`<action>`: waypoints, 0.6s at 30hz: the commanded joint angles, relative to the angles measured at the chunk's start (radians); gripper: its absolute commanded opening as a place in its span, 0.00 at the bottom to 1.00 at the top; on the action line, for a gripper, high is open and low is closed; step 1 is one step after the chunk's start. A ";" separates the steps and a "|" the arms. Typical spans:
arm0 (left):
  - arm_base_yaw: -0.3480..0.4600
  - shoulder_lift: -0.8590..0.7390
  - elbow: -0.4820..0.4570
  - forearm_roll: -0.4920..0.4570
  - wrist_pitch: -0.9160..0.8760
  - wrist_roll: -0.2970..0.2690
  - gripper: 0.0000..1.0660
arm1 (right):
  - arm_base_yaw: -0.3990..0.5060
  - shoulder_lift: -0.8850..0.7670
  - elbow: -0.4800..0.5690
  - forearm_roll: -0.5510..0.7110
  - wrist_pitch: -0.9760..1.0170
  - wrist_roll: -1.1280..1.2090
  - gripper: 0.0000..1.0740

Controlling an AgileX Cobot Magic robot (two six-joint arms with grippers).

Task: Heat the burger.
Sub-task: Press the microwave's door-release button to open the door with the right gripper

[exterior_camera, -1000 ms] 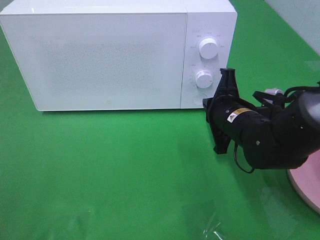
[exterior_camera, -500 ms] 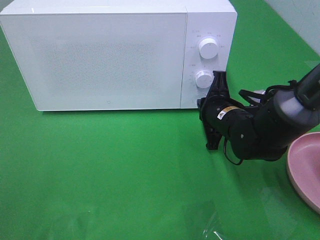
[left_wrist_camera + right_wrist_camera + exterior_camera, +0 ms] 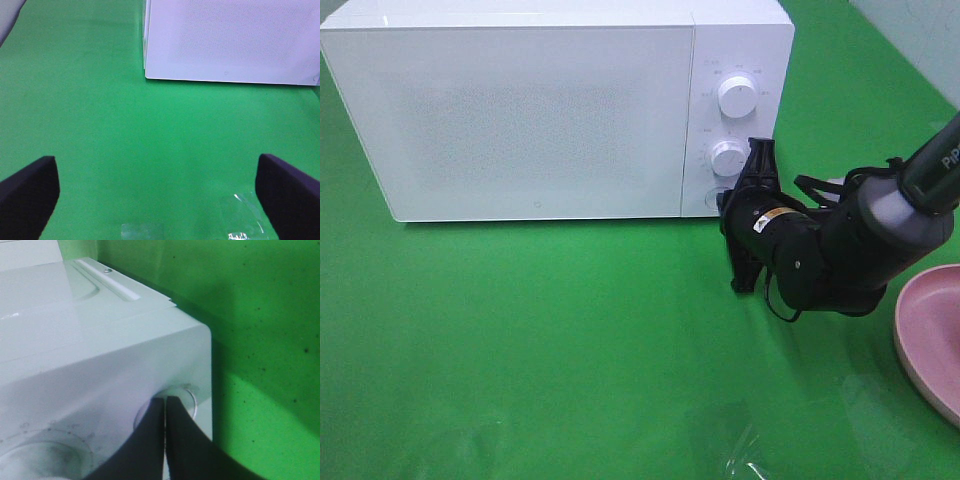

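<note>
The burger is out of view in every frame. The white microwave (image 3: 540, 110) stands at the back of the green table with its door closed. My right gripper (image 3: 725, 203) is shut, and its tips meet at the round button (image 3: 713, 198) low on the control panel. In the right wrist view the two closed fingertips (image 3: 165, 401) rest against that button (image 3: 189, 396). My left gripper (image 3: 159, 172) is open over bare green cloth, facing the microwave's (image 3: 225, 40) front corner, with nothing between its fingers (image 3: 30, 192). It does not show in the exterior view.
Two white knobs (image 3: 737, 95) (image 3: 728, 158) sit above the button. A flat pink plate (image 3: 932, 335) lies at the right edge. A scrap of clear film (image 3: 745, 460) lies near the front edge of the table, also visible as clear film (image 3: 240, 217) by the left gripper.
My right gripper has moved only slightly at the microwave's lower panel button, uncovering more of the pink plate. It barely shifted in the last half second.
</note>
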 commanded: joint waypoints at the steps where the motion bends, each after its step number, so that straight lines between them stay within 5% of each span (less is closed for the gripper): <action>1: -0.004 -0.022 0.003 -0.006 -0.007 0.000 0.94 | -0.005 -0.002 -0.030 -0.011 -0.041 -0.003 0.00; 18: -0.004 -0.022 0.003 -0.006 -0.007 0.000 0.94 | -0.005 0.011 -0.085 0.039 -0.170 -0.059 0.00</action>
